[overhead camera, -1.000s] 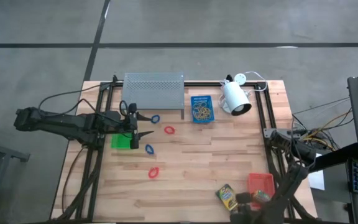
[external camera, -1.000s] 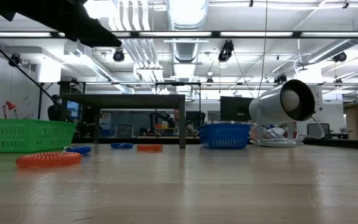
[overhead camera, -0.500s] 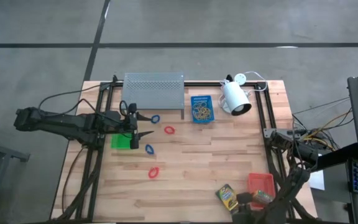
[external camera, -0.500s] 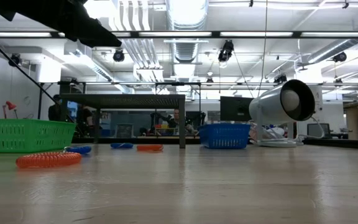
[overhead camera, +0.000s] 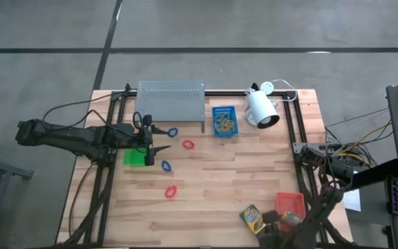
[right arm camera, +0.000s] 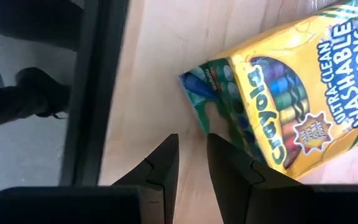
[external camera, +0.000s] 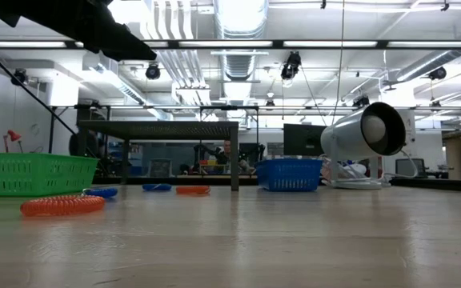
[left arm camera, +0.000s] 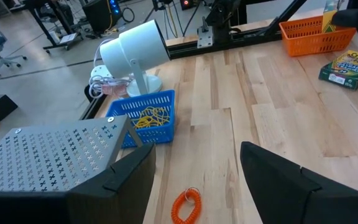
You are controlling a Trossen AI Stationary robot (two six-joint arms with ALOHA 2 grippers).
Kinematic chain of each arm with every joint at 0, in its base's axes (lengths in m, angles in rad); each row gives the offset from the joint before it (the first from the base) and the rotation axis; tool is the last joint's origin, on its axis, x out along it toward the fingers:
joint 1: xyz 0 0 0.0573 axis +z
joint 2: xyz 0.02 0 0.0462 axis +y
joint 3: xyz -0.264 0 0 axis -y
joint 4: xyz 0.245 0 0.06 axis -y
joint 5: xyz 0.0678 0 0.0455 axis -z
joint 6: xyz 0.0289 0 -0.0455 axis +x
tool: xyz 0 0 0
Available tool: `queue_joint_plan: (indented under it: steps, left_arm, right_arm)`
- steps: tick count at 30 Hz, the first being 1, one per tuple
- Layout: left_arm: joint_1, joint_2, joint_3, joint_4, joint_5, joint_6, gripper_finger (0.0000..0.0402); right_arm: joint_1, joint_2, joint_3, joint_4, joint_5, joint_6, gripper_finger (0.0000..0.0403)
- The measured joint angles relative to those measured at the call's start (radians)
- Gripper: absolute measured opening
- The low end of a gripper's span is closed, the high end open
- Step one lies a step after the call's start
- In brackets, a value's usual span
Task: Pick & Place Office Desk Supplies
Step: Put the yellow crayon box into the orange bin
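Two yellow-and-green crayon boxes lie at the table's near right, one by a red-orange tray and the other in it. My right gripper points down between them. In its wrist view the right gripper stands narrowly open over bare wood, one crayon box lying just past its fingertips. My left gripper waits wide open beside the green tray. Red loops and blue loops lie flat mid-table. The blue tray holds tan rubber bands.
A grey perforated shelf stands at the far edge, and a white lamp stands to the right of the blue tray. Dark frame rails run along the table's sides. Bare wood lies between the loops and the crayon boxes.
My right arm has sunk a little toward the table at the near right corner, its fingers keeping the same narrow gap. The crayon boxes, trays and loops lie as before.
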Motion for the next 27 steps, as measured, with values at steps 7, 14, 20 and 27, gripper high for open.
queue_joint_plan:
  steps: [7,14,20,27]
  left_arm:
    - [0.0,0.0,0.0,0.0,0.0,0.0,0.0241]
    - [0.0,0.0,0.0,0.0,0.0,0.0,0.0241]
    - [0.0,0.0,0.0,0.0,0.0,0.0,0.024]
    - [0.0,0.0,0.0,0.0,0.0,0.0,0.0241]
  right_arm:
    - [-0.007,-0.001,-0.017,0.003,0.004,-0.037,0.0079]
    - [-0.01,-0.002,-0.024,0.005,0.009,-0.044,0.0079]
    - [-0.009,-0.004,-0.037,0.015,0.024,-0.043,0.0071]
    - [-0.009,-0.005,-0.054,0.033,0.027,-0.04,0.0056]
